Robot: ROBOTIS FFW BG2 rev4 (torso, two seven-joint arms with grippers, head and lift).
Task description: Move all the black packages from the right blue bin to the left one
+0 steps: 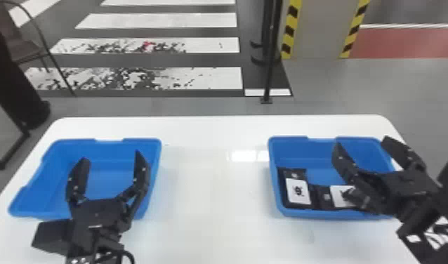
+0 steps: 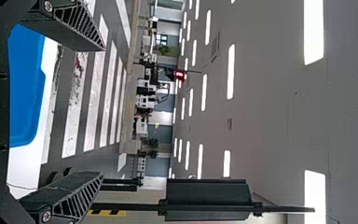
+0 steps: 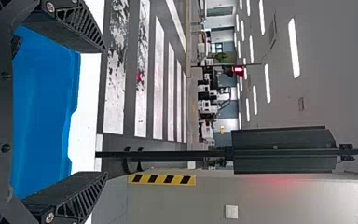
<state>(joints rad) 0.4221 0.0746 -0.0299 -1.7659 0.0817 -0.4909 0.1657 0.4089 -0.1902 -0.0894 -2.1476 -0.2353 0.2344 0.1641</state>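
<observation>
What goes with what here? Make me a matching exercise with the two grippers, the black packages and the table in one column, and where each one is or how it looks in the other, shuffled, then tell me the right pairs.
Column one:
1. Left gripper
2. Black packages
3. Table
4. Right gripper

Column two:
A. Lying inside the right bin
B. Open, above the right bin
C. Open, above the left bin
D. White, under both bins

Right pairs: 1-C, 2-A, 3-D, 4-B
</observation>
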